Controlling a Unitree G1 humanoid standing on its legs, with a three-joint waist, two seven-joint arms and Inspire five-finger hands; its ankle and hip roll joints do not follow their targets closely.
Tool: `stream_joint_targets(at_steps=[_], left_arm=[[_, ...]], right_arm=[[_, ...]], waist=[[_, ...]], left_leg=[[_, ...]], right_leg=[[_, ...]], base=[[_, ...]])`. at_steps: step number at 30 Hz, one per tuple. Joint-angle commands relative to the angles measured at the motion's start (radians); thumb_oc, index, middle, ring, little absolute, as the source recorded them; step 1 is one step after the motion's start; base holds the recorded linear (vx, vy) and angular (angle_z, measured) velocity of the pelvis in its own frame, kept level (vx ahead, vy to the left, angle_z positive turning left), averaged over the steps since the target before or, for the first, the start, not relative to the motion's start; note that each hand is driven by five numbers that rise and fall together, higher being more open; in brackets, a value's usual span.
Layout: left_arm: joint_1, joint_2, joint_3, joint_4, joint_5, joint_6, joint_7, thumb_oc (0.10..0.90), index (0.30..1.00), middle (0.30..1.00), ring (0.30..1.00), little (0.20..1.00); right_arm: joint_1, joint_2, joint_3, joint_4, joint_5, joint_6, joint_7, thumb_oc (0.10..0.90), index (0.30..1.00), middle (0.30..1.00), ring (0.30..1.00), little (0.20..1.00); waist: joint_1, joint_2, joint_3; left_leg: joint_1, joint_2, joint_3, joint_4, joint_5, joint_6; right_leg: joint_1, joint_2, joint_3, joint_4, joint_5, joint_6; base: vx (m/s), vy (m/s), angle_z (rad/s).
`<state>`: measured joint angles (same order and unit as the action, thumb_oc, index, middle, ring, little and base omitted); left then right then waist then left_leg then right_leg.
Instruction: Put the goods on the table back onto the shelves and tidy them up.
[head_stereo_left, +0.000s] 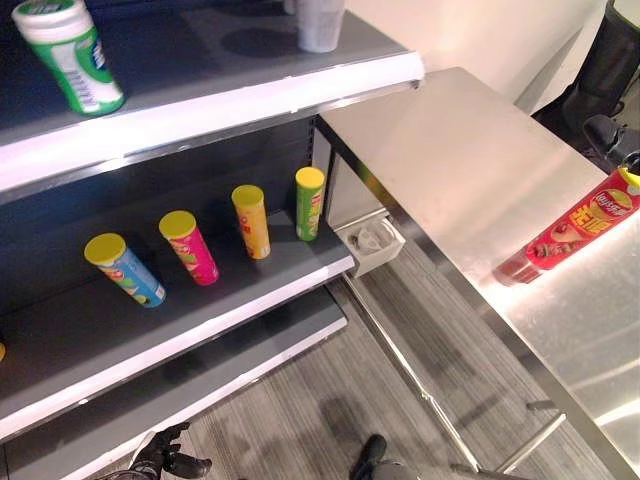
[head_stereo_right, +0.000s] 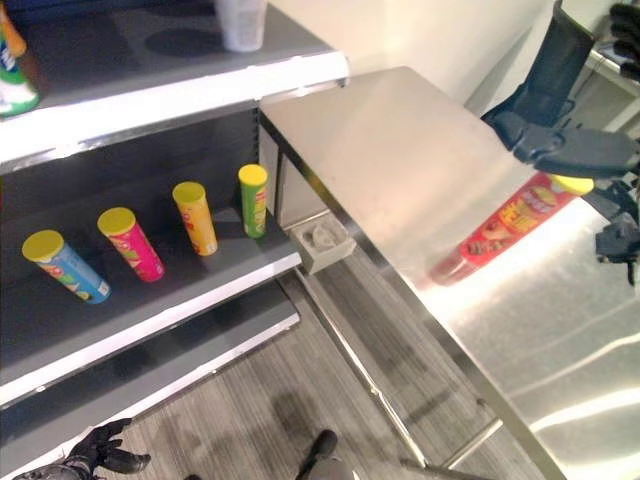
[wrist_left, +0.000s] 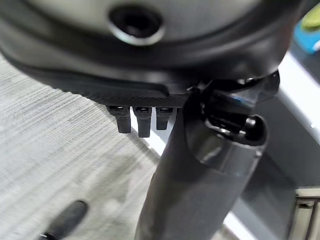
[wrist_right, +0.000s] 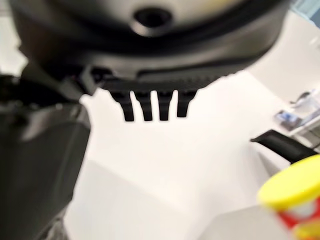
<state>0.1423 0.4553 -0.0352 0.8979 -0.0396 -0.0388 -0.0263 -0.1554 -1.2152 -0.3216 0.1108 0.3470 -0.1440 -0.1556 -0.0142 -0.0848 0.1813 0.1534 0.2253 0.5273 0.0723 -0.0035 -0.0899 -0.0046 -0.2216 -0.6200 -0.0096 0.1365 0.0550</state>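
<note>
A red crisp tube (head_stereo_left: 568, 231) with a yellow lid is seen standing on the steel table (head_stereo_left: 470, 170), near its left edge, well apart from the shelves. The right hand (head_stereo_right: 575, 150) is seen just above the yellow lid of this tube. In the right wrist view its fingers (wrist_right: 150, 106) are held out straight and apart from the thumb, and nothing is enclosed by them; the yellow lid is seen beside them, not between them. The tube is not touched by the hand.

On the middle grey shelf (head_stereo_left: 200, 310) four crisp tubes are kept upright in a row, each with a yellow lid: a blue tube (head_stereo_left: 125, 270), a pink tube (head_stereo_left: 190, 247), an orange tube (head_stereo_left: 251, 221) and a green tube (head_stereo_left: 309, 203). They are set apart from one another. On the upper shelf (head_stereo_left: 200, 110) a green and white canister (head_stereo_left: 72, 55) is placed at the left, and a white cup (head_stereo_left: 320, 24) further right.

The left hand (head_stereo_left: 165, 457) is held low, near the floor in front of the lowest shelf, with its fingers loosely spread and nothing in them. A small white box (head_stereo_left: 370, 243) is fixed between the shelf end and the table.
</note>
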Motion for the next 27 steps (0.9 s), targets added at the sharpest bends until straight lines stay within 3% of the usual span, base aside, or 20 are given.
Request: stream_joint_targets(at_steps=[1, 5, 7, 11, 13, 14, 15, 16, 19, 20, 22, 27], left_arm=[[-0.008, 0.043, -0.027, -0.024, -0.025, -0.029, 0.001, 0.800, 0.900, 0.900, 0.900, 0.900], [-0.007, 0.034, -0.037, -0.030, -0.019, -0.030, -0.005, 0.800, 0.900, 0.900, 0.900, 0.900], [-0.011, 0.027, -0.044, -0.032, -0.030, -0.029, -0.007, 0.800, 0.900, 0.900, 0.900, 0.900], [-0.022, 0.023, -0.054, -0.037, -0.035, -0.029, -0.009, 0.800, 0.900, 0.900, 0.900, 0.900], [-0.028, 0.023, -0.062, -0.045, -0.043, -0.033, -0.006, 0.800, 0.900, 0.900, 0.900, 0.900], [-0.034, 0.021, -0.080, -0.047, -0.047, -0.036, -0.005, 0.800, 0.900, 0.900, 0.900, 0.900], [-0.034, 0.020, -0.079, -0.047, -0.048, -0.036, -0.005, 0.800, 0.900, 0.900, 0.900, 0.900], [-0.043, 0.010, -0.088, -0.038, -0.049, -0.036, 0.001, 0.800, 0.900, 0.900, 0.900, 0.900], [-0.050, 0.002, -0.100, -0.030, -0.052, -0.038, 0.003, 0.800, 0.900, 0.900, 0.900, 0.900], [-0.055, -0.002, -0.110, -0.019, -0.051, -0.043, 0.009, 0.800, 0.900, 0.900, 0.900, 0.900], [-0.056, -0.014, -0.115, -0.011, -0.059, -0.046, 0.016, 0.800, 0.900, 0.900, 0.900, 0.900], [-0.050, -0.021, -0.129, 0.000, -0.046, -0.043, 0.012, 0.800, 0.900, 0.900, 0.900, 0.900]], right_arm=[[-0.116, -0.042, -0.102, 0.024, 0.018, -0.050, -0.035, 0.800, 0.900, 0.900, 0.900, 0.900], [-0.114, -0.053, -0.097, 0.039, 0.038, -0.057, -0.023, 0.800, 0.900, 0.900, 0.900, 0.900], [-0.129, -0.050, -0.073, 0.051, 0.068, -0.067, -0.014, 0.800, 0.900, 0.900, 0.900, 0.900], [-0.189, -0.052, -0.005, 0.064, 0.087, -0.074, -0.005, 0.800, 0.900, 0.900, 0.900, 0.900], [-0.230, -0.051, 0.038, 0.069, 0.095, -0.076, -0.003, 0.800, 0.900, 0.900, 0.900, 0.900], [-0.268, -0.049, 0.086, 0.082, 0.095, -0.072, -0.001, 0.800, 0.900, 0.900, 0.900, 0.900], [-0.277, -0.050, 0.094, 0.085, 0.095, -0.072, -0.001, 0.800, 0.900, 0.900, 0.900, 0.900], [-0.297, -0.048, 0.128, 0.085, 0.096, -0.066, 0.007, 0.800, 0.900, 0.900, 0.900, 0.900], [-0.312, -0.046, 0.147, 0.095, 0.097, -0.064, 0.010, 0.800, 0.900, 0.900, 0.900, 0.900], [-0.349, -0.038, 0.193, 0.102, 0.091, -0.069, 0.014, 0.800, 0.900, 0.900, 0.900, 0.900], [-0.400, -0.024, 0.252, 0.116, 0.093, -0.068, 0.016, 0.800, 0.900, 0.900, 0.900, 0.900], [-0.399, 0.018, 0.279, 0.115, 0.089, -0.058, 0.027, 0.800, 0.900, 0.900, 0.900, 0.900]], waist=[[0.014, -0.078, -0.097], [-0.002, -0.058, -0.102], [-0.013, -0.044, -0.103], [-0.013, -0.034, -0.077], [0.004, -0.030, -0.052], [0.023, -0.033, -0.036], [0.019, -0.033, -0.036], [0.034, -0.046, -0.025], [0.041, -0.043, -0.025], [0.061, -0.037, -0.021], [0.062, -0.027, -0.022], [0.053, -0.013, -0.053]], left_leg=[[-0.030, -0.045, -0.017, -0.147, -0.028, -0.024], [-0.019, 0.003, -0.013, -0.145, -0.003, -0.056], [-0.024, 0.051, -0.013, -0.107, 0.005, -0.079], [-0.071, 0.123, -0.039, 0.062, -0.009, -0.101], [-0.113, 0.147, -0.107, 0.165, 0.021, -0.112], [-0.154, 0.119, -0.211, 0.185, 0.005, -0.099], [-0.157, 0.117, -0.213, 0.188, 0.003, -0.097], [-0.207, 0.032, -0.300, 0.134, -0.035, -0.066], [-0.225, -0.015, -0.343, 0.061, -0.015, -0.063], [-0.252, -0.062, -0.402, 0.007, 0.009, -0.058], [-0.247, -0.086, -0.458, -0.035, 0.026, -0.056], [-0.168, -0.087, -0.422, -0.115, 0.046, -0.048]], right_leg=[[0.073, -0.059, 0.075, -0.066, 0.016, 0.194], [0.077, -0.014, 0.094, -0.071, -0.030, 0.169], [0.074, 0.032, 0.114, -0.075, -0.072, 0.142], [0.086, 0.092, 0.142, -0.078, -0.130, 0.091], [0.097, 0.118, 0.158, -0.078, -0.151, 0.072], [0.096, 0.125, 0.170, -0.078, -0.163, 0.063], [0.096, 0.124, 0.167, -0.078, -0.163, 0.064], [0.086, 0.112, 0.181, -0.078, -0.149, 0.061], [0.082, 0.113, 0.196, -0.078, -0.144, 0.069], [0.079, 0.119, 0.224, -0.078, -0.140, 0.073], [0.076, 0.125, 0.247, -0.078, -0.139, 0.073], [0.094, 0.126, 0.264, -0.078, -0.141, 0.073]], base=[[0.04, -0.184, -0.24], [0.03, -0.195, -0.15], [0.03, -0.260, -0.08], [0.01, -0.218, -0.21], [0.00, -0.176, -0.36], [-0.02, -0.099, -0.52], [-0.09, -0.052, -0.54], [-0.05, 0.009, -0.62], [0.01, 0.036, -0.33], [0.06, 0.084, -0.24], [0.05, 0.071, -0.56], [0.10, 0.072, -0.45]])
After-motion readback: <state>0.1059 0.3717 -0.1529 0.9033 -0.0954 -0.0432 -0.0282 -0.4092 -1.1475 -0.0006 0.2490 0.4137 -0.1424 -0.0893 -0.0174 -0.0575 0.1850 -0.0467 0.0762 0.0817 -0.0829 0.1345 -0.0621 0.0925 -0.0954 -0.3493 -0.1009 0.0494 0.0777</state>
